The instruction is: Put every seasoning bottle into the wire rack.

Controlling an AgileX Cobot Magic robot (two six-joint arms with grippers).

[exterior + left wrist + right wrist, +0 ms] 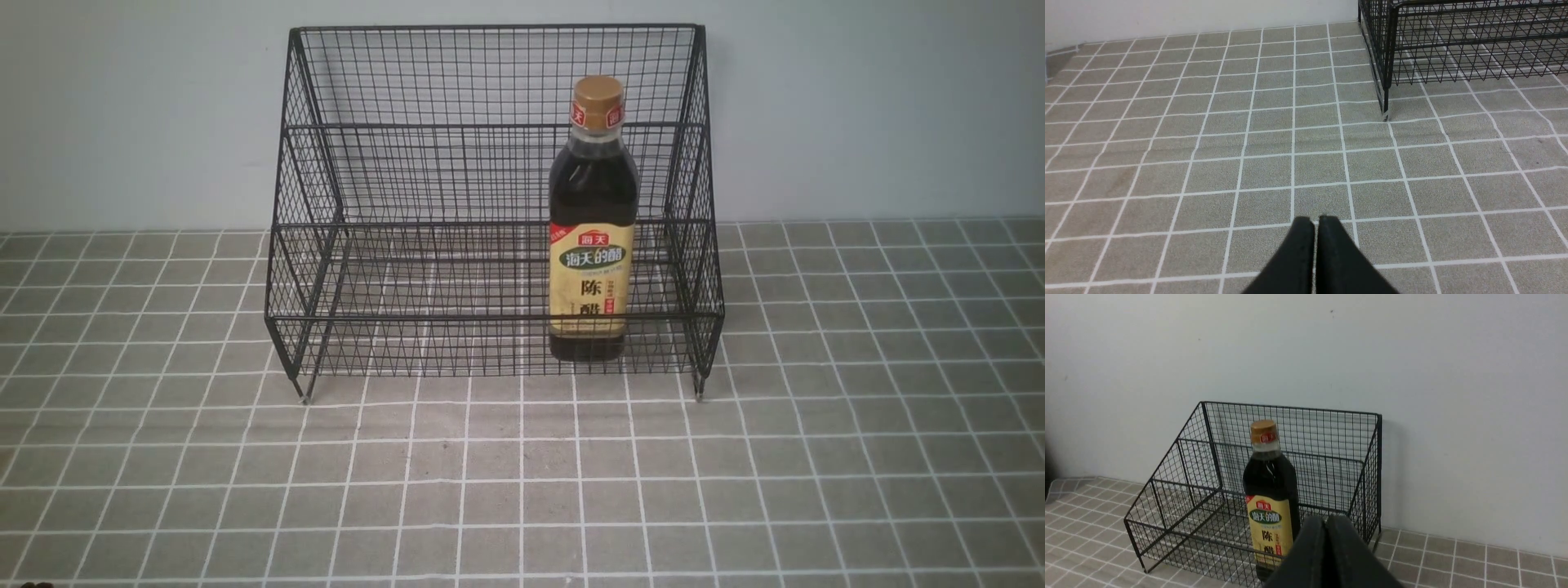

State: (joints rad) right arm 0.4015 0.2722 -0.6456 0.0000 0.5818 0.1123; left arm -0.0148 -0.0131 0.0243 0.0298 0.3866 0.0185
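The seasoning bottle stands upright inside the wire rack, on its lowest tier toward the right side. It holds near-black liquid under a gold-brown cap, with a beige label. The right wrist view shows the same bottle in the rack, with my right gripper shut, empty and well back from it. My left gripper is shut over bare tiled cloth, with a corner of the rack off to one side. Neither arm appears in the front view.
A grey cloth with a white grid covers the table. A plain pale wall rises directly behind the rack. The rack stands on short feet.
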